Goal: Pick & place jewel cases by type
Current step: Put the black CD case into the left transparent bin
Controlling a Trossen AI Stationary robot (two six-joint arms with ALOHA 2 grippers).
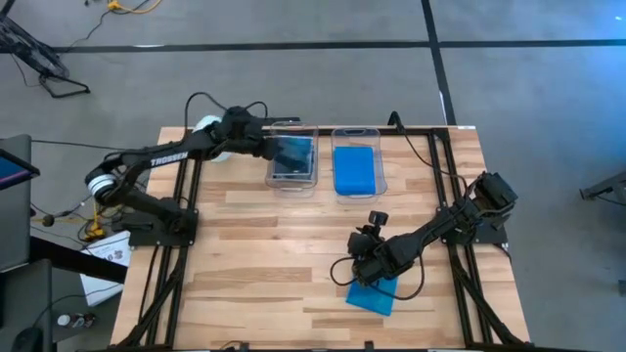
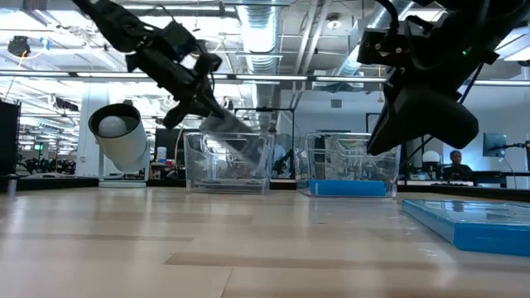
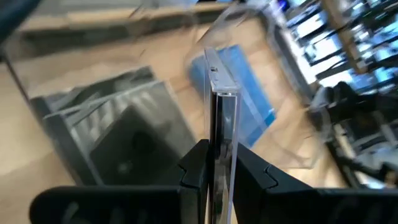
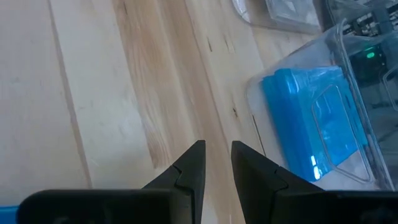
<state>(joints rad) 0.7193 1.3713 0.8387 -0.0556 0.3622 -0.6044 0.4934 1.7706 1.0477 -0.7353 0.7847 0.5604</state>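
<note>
Two dark, almost black robot arms are seen, each built from slim tubular links joined by bulkier rounded joints. White block lettering reading "TROSSEN" is printed along a link of the left arm [image 1: 161,156], and a white band is wrapped around a joint near its base. Thin black cables are looped loosely beside both arms. A small boxy black camera module is mounted on the wrist of the right arm [image 1: 430,235]. Each arm is ended by two flat, matte black fingers [image 4: 189,171] with angular, wedge-shaped tips rising from a wide dark bar.
</note>
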